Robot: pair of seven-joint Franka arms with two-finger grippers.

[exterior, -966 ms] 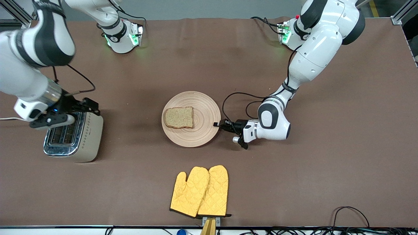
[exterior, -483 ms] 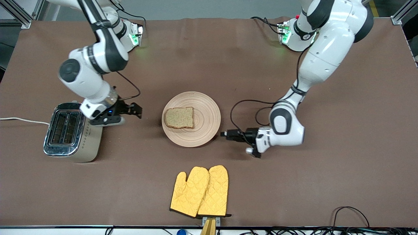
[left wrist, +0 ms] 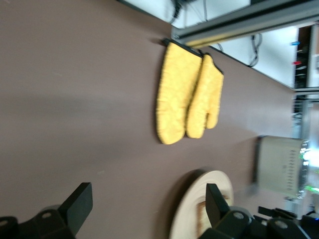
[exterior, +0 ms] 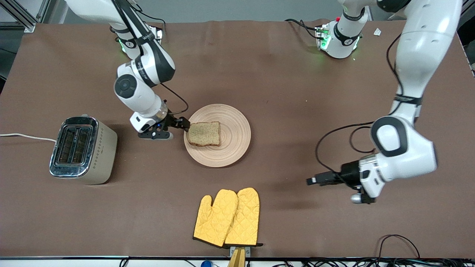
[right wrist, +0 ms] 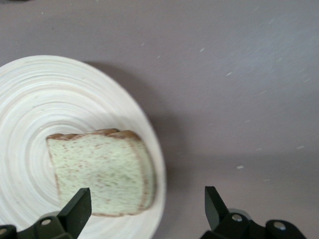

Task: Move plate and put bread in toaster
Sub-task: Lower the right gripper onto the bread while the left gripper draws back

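1. Bread (exterior: 203, 134) lies on plate (exterior: 230, 155), mid-table.
2. Right gripper (exterior: 184, 124) at plate rim by bread, fingers wide, holding nothing.
3. Left gripper (exterior: 311, 180) over bare table, well apart from plate, fingers wide, empty.
4. Toaster (exterior: 82, 149) at right arm's end.

A pair of yellow quilted oven mitts (exterior: 227, 217) lies flat on the brown counter (exterior: 334, 230), side by side and overlapping, cuffs with dark trim toward the front camera at the counter's near edge. Black cables (exterior: 399, 241) loop along that near edge toward the left arm's end of the counter.
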